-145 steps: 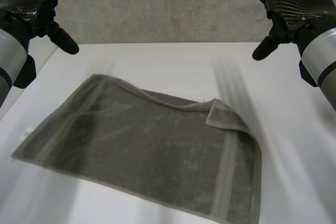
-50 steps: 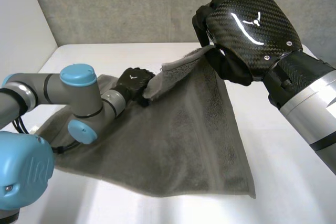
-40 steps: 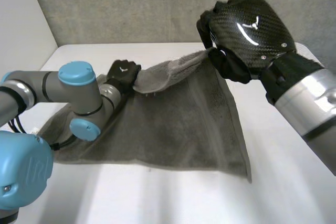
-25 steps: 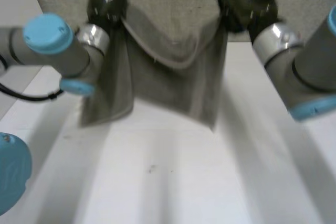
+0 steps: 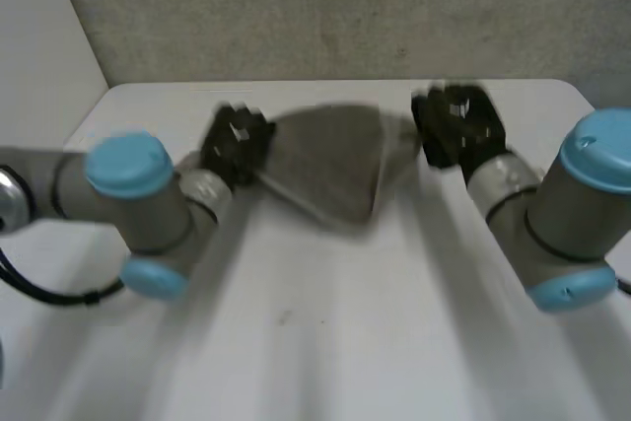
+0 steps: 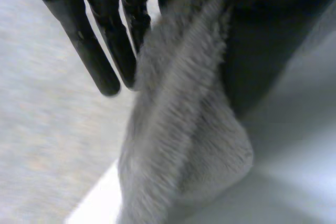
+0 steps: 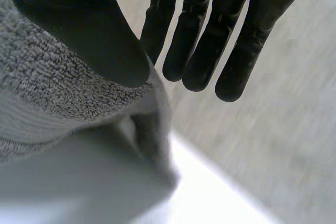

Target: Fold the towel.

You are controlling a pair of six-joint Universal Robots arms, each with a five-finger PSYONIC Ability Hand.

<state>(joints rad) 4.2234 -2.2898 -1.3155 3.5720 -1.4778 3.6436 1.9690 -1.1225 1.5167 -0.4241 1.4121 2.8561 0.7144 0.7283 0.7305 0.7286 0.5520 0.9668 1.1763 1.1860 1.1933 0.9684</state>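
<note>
Currently towel point(image 5: 330, 170) stretched btwn L hand point(image 5: 237, 140), R hand point(image 5: 455, 130), both pinching

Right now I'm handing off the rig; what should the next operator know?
Left hand: shut on the towel, pinching one end of its upper edge against the thumb.
Right hand: shut on the other end the same way.
The towel hangs between the hands over the far side of the table, sagging in the middle.
Done: towel lifted.
Left: lay it down folded, then release.
</note>
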